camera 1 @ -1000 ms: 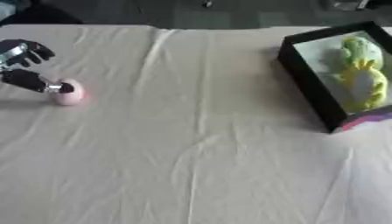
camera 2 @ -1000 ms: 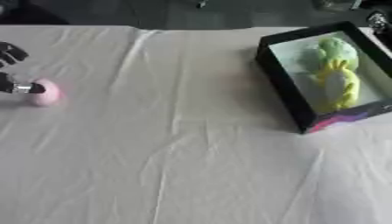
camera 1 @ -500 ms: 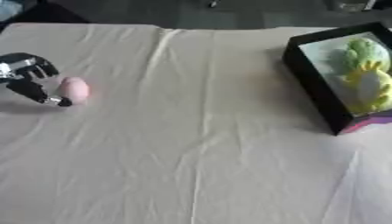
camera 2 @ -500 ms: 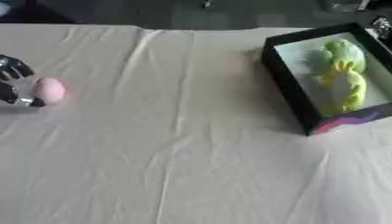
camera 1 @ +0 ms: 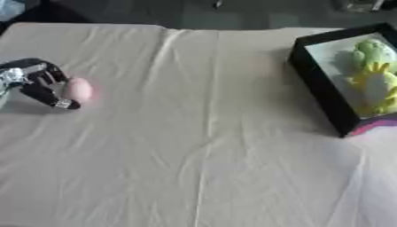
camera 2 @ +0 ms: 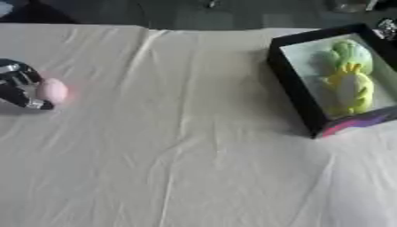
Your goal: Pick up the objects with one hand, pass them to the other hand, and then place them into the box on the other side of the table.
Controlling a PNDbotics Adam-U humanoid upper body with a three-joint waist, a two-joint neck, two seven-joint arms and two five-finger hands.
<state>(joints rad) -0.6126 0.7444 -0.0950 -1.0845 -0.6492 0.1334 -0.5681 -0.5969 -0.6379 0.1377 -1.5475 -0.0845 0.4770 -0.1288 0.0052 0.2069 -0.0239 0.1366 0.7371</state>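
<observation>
One pink egg point(camera 1: 77, 89), one left robot hand point(camera 1: 37, 83), one black box point(camera 2: 298, 95)

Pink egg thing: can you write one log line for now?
left hand: curled round pink egg | right hand: partly seen by the box | box: holds green, yellow toys

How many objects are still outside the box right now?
1: a small pink object lies on the tablecloth at far left, against the left hand. The box at right already holds green and yellow items; more could be hidden there.
</observation>
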